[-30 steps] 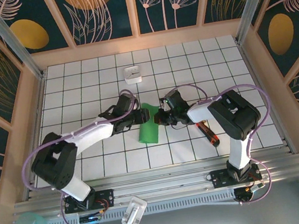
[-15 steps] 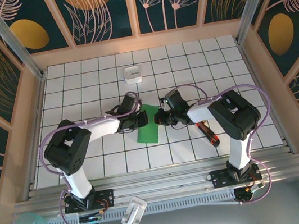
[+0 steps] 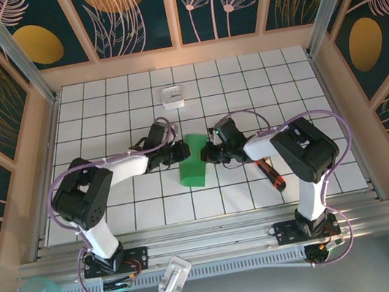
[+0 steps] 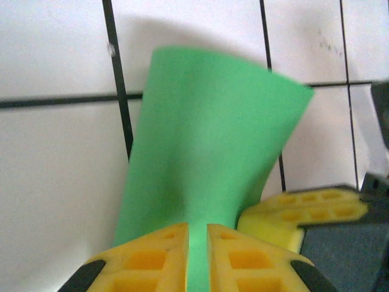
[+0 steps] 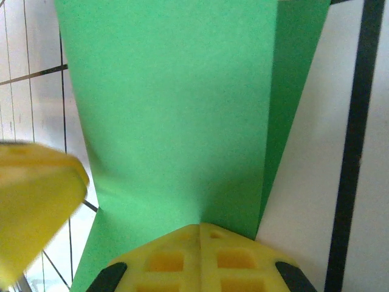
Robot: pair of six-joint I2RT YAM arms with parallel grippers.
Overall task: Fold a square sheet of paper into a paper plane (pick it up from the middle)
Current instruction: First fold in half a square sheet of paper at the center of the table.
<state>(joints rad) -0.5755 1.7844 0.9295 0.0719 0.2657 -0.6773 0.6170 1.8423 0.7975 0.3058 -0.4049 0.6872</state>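
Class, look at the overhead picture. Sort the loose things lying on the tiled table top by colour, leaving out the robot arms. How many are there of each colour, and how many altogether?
Green: 1, folded paper
White: 1, small box
Red and black: 1, screwdriver
Total: 3

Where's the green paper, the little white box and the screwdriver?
green paper [image 3: 193, 167], top view, middle of the folded sheet.
white box [image 3: 173, 97], top view, its top face.
screwdriver [image 3: 271, 174], top view, red-and-black handle.
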